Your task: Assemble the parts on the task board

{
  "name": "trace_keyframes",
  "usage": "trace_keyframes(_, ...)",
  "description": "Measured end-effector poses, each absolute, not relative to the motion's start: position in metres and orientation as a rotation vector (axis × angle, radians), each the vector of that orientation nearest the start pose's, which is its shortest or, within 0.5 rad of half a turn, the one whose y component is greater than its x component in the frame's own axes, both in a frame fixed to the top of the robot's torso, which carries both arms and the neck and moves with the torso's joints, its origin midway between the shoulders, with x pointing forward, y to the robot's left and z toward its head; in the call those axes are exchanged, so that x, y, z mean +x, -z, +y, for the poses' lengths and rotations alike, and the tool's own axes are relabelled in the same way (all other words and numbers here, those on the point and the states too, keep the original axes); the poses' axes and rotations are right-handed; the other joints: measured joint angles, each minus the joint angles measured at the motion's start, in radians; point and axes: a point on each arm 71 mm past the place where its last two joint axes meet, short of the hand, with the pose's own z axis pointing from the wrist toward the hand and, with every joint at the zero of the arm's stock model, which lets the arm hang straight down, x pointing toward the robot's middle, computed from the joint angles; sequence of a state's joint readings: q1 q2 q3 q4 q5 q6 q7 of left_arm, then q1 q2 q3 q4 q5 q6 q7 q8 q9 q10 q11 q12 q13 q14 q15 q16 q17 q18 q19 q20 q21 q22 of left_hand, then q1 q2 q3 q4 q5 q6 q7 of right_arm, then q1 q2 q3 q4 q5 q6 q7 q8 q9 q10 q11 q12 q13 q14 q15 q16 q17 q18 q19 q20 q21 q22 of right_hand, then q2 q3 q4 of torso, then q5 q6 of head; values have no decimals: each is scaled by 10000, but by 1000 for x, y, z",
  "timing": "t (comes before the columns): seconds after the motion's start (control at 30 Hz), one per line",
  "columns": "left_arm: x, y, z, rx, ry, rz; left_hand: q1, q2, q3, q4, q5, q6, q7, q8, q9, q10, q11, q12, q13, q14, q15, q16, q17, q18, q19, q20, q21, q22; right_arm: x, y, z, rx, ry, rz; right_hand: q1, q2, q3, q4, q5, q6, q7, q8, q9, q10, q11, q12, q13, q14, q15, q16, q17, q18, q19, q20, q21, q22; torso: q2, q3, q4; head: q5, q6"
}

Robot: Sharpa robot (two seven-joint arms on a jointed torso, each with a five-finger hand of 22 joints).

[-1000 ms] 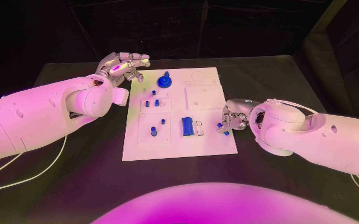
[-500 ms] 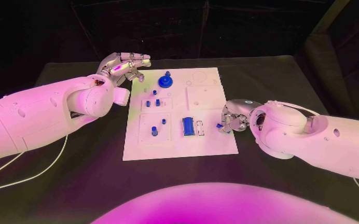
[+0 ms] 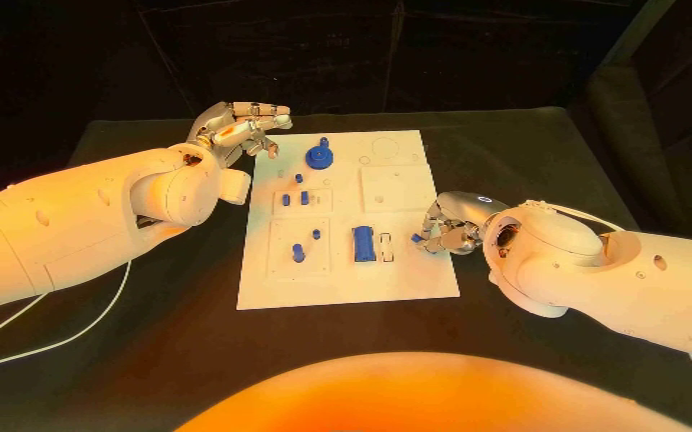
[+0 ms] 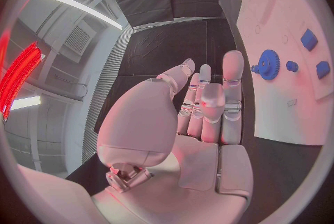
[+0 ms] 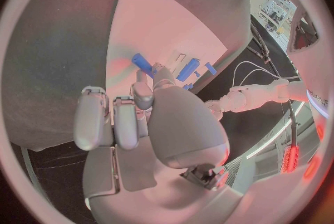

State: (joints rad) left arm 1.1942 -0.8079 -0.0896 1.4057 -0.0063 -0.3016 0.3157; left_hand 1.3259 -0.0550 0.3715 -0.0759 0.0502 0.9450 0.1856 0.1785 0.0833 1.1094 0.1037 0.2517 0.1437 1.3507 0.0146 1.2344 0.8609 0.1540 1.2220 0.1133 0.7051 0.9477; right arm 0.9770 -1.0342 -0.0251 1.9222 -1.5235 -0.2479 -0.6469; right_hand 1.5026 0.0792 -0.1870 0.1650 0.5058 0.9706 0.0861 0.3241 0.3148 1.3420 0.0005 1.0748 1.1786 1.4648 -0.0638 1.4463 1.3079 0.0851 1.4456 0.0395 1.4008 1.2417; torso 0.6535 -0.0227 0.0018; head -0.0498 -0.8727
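A: Entry, current frame. Where is the task board (image 3: 346, 252)?

B: Flat in the middle of the black bench (image 3: 534, 147), long side running away from the robot.

A: Parts on it?

B: A blue gear (image 3: 317, 159) with a hub stands near the far edge, left of centre. Two small blue pegs (image 3: 294, 198) stand in the square recess nearer the robot. In the next recess, two more small blue pieces (image 3: 297, 252). Right of those, an upright blue block (image 3: 362, 242) with a slimmer white slot (image 3: 385, 245) just beside it.

A: Right hand (image 3: 450, 227)?

B: At the board's right edge, near the blue block. It pinches a small blue part (image 3: 418, 239) at its fingertips; the right wrist view shows that part (image 5: 142, 62) as a short blue cylinder above the board, other fingers curled in.

A: Touching the board?

B: Cannot tell.

A: Left hand (image 3: 238, 127)?

B: Over the bench, just beside the board's far left corner, near the gear. Holds nothing; in the left wrist view its fingers (image 4: 231, 76) are extended and lie close together, the gear (image 4: 269, 62) beyond them.
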Motion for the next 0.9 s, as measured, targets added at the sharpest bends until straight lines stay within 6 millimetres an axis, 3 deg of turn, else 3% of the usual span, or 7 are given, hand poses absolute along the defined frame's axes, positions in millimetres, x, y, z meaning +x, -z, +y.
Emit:
trace_keyframes(0.07,503,212,228,-11858,13984,15066,0,0,0,0,0,0,0,0,0,0,0,0,-1,0,0,0,0,-1,0,0,0,0,368,246,-205,1047,-3690,20181,-20,-20,40,40,0,26,-26,-5,-25,17,12,50,31,0,0,6,0,-12,0,0,0,15,-1,-6,1,0,0)
trace_keyframes(0.13,503,212,228,-11860,13980,15065,0,0,0,0,0,0,0,0,0,0,0,0,-1,0,0,0,0,0,0,0,0,0,369,245,-203,1269,-3836,20170,-98,-96,73,105,0,75,-12,-27,-25,18,11,101,52,0,0,6,0,-160,0,0,0,27,0,-10,2,18,0)
trace_keyframes(0.4,503,212,228,-11862,13983,15070,0,0,0,0,0,0,0,0,0,0,0,0,-1,0,0,0,0,0,0,0,0,1,371,249,-192,2134,-4463,20377,-453,-320,122,400,-115,158,-35,-107,-88,125,-23,177,147,2,-3,48,-1,-160,0,0,41,80,4,-8,-1,48,0)
trace_keyframes(0.9,502,212,228,-11860,13998,15083,0,0,0,0,0,1,1,0,-9,0,0,38,-2,0,0,0,0,0,0,0,0,2,376,255,-171,2903,-5132,20701,-627,-406,143,612,-202,311,-57,-166,-122,196,-23,280,220,2,-4,48,-2,-157,24,-24,41,93,4,4,-7,105,0)
